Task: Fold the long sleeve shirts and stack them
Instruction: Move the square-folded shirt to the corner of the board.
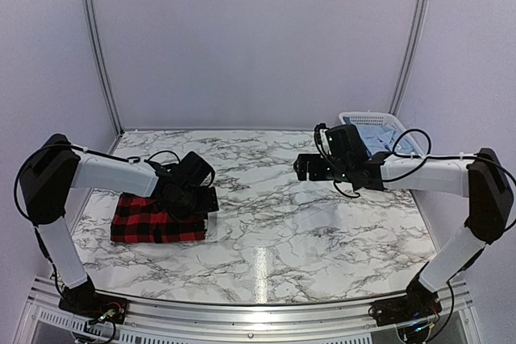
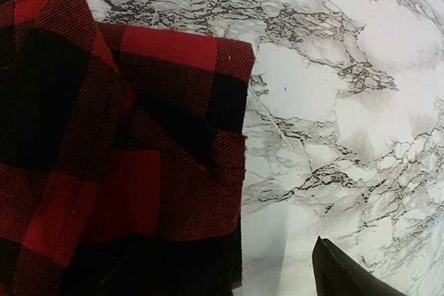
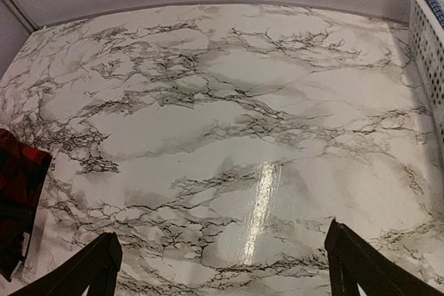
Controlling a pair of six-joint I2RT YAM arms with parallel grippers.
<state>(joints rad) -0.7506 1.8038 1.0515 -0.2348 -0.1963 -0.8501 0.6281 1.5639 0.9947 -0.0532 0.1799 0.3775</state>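
Observation:
The red-and-black check long sleeve shirt lies folded on the left of the marble table. My left gripper hovers over its right end. The left wrist view shows the shirt filling the left half, with only one dark fingertip in view, out over bare marble. That gripper is open. The pale blue shirt lies in the white basket. My right gripper hangs open above the table's middle right with nothing between its fingers. The check shirt shows at the left edge of that view.
A white lattice basket stands at the back right corner, and its wall runs along the right edge of the right wrist view. Grey walls close in the back and sides. Marble table lies between the arms.

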